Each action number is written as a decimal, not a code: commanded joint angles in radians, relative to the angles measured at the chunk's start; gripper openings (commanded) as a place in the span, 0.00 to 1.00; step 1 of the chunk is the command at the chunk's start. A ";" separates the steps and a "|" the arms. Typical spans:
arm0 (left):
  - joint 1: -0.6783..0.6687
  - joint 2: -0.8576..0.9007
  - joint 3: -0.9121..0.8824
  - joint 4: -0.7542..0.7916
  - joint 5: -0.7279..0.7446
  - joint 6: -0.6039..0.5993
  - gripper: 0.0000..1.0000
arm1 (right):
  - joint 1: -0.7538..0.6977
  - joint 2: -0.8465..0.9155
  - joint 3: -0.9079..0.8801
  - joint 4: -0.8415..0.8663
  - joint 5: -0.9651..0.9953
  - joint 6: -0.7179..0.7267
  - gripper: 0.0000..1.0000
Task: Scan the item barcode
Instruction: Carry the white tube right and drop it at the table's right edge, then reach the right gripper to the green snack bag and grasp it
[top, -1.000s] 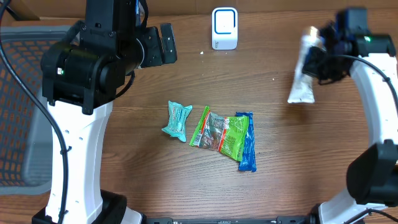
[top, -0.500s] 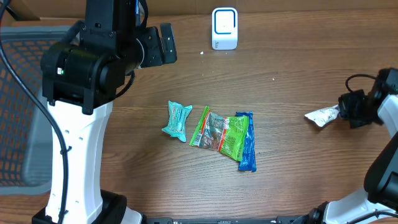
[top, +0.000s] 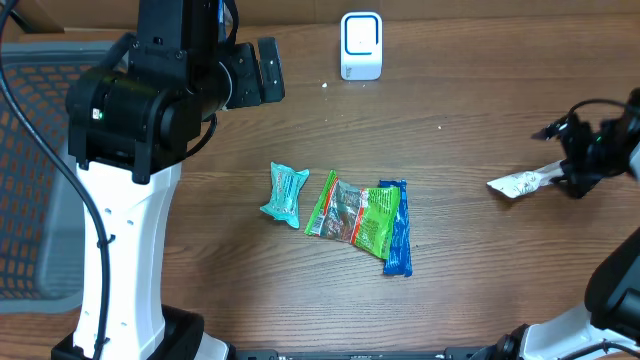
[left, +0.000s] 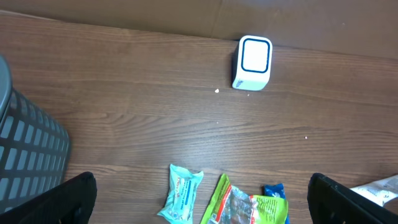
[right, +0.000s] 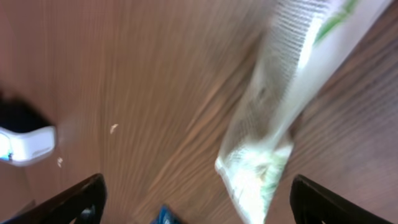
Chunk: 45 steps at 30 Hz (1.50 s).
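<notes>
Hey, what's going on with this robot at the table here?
The right tool has just opened and dropped a white packet on the right side of the table. The left tool hangs open and empty. A teal packet, green packet and blue packet lie mid-table, near the white scanner.

You see a matt wood-grain tabletop (top: 480, 260), a smooth white plastic scanner (top: 361, 45), and crinkled glossy film on the teal packet (top: 285, 193), green packet (top: 355, 213) and white pouch (top: 515, 184).
</notes>
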<state>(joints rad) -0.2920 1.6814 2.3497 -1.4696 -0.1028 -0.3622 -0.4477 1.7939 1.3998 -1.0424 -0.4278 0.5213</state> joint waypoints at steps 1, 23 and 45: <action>0.003 -0.015 0.015 0.003 -0.012 0.019 1.00 | 0.058 -0.049 0.110 -0.101 -0.036 -0.169 0.93; 0.003 -0.015 0.015 0.003 -0.012 0.019 1.00 | 0.794 0.028 -0.024 0.150 0.002 -0.373 0.89; 0.003 -0.015 0.015 0.003 -0.012 0.019 1.00 | 1.003 0.192 -0.026 0.218 0.185 -0.844 0.61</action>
<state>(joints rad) -0.2920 1.6814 2.3497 -1.4696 -0.1024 -0.3622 0.5529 1.9385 1.3849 -0.8223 -0.2951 -0.2562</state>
